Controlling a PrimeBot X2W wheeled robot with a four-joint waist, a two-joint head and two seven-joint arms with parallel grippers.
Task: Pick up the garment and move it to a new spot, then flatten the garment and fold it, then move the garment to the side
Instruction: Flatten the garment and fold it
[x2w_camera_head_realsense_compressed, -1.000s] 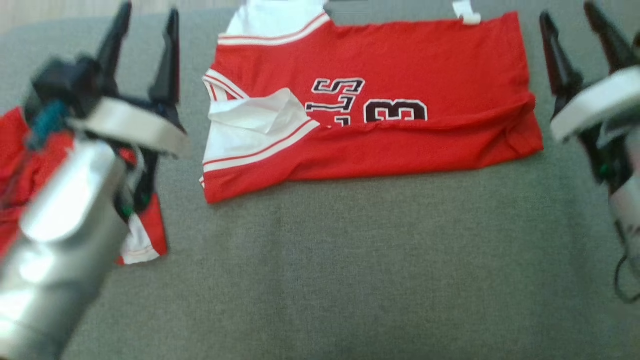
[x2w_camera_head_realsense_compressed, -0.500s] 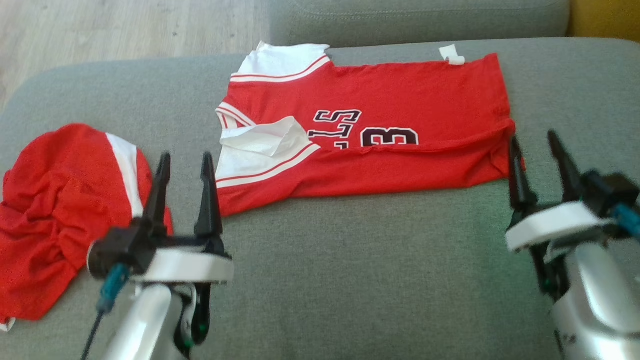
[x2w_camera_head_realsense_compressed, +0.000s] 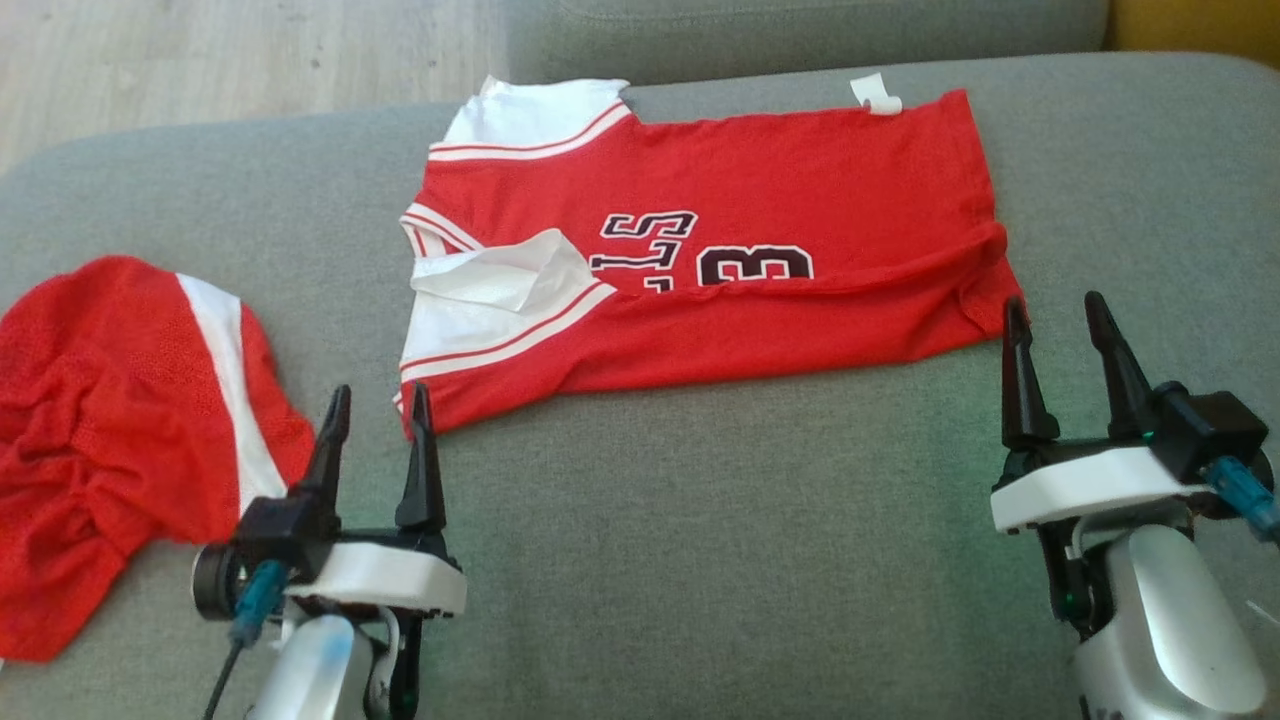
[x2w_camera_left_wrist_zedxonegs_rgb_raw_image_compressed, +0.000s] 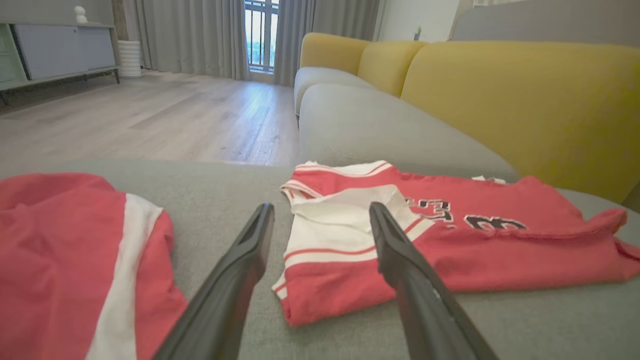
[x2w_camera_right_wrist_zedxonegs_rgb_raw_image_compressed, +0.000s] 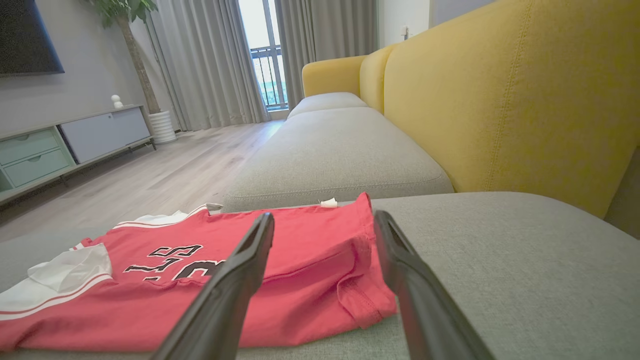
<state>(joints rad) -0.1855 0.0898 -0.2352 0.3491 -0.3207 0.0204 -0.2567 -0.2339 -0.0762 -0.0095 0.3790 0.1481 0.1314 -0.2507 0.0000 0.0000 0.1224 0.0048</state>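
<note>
The garment (x2w_camera_head_realsense_compressed: 800, 190) is a red jersey with white sleeves and black-and-white lettering. It lies folded lengthwise into a flat band across the far half of the grey sofa cushion (x2w_camera_head_realsense_compressed: 700, 550). My left gripper (x2w_camera_head_realsense_compressed: 380, 395) is open and holds nothing, just short of the jersey's near left corner. In the left wrist view that gripper (x2w_camera_left_wrist_zedxonegs_rgb_raw_image_compressed: 321, 206) frames the white sleeve of the garment (x2w_camera_left_wrist_zedxonegs_rgb_raw_image_compressed: 500, 250). My right gripper (x2w_camera_head_realsense_compressed: 1055, 300) is open and holds nothing at the near right corner. The right wrist view has that gripper (x2w_camera_right_wrist_zedxonegs_rgb_raw_image_compressed: 324, 214) pointing over the garment's (x2w_camera_right_wrist_zedxonegs_rgb_raw_image_compressed: 125, 300) hem end.
A second red garment with a white stripe (x2w_camera_head_realsense_compressed: 110, 420) lies crumpled at the cushion's left end, close to my left arm. Wooden floor (x2w_camera_head_realsense_compressed: 200, 60) runs beyond the left edge. A yellow backrest (x2w_camera_right_wrist_zedxonegs_rgb_raw_image_compressed: 500, 100) rises on the right, and another grey cushion (x2w_camera_right_wrist_zedxonegs_rgb_raw_image_compressed: 330, 155) continues ahead.
Both open grippers have drawn back from beside the jersey's ends to the near side of the cushion. The head view has shifted and sharpened. The jersey lies as before.
</note>
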